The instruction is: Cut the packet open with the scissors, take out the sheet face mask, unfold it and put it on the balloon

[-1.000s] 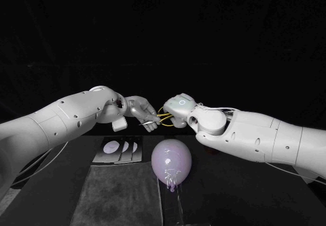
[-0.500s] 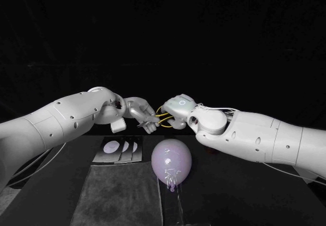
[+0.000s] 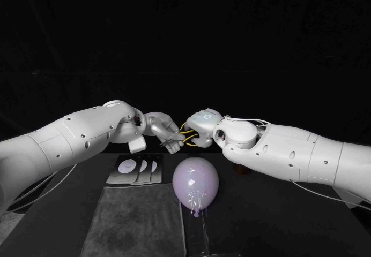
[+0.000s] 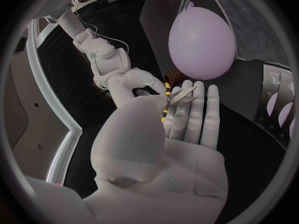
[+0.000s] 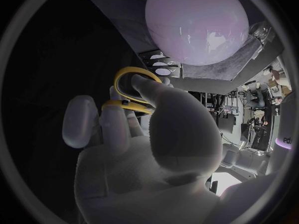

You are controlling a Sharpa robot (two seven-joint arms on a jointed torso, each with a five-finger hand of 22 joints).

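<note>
Above the table my two hands meet around the scissors, which have yellow handles. My right hand has its fingers through the yellow loops. My left hand pinches the steel blades between its thumb and straight fingers. The lilac balloon stands just below both hands. Three face mask packets lie side by side on the table, left of the balloon and below my left hand.
A grey mat covers the table in front of the packets. The balloon sits on a clear stand at the mat's right edge. Dark tabletop lies to the right of the balloon.
Both hands have closed in on each other slightly. The blade tips that stuck out below my left hand still stick out past its fingers. Balloon and packets have not moved.
</note>
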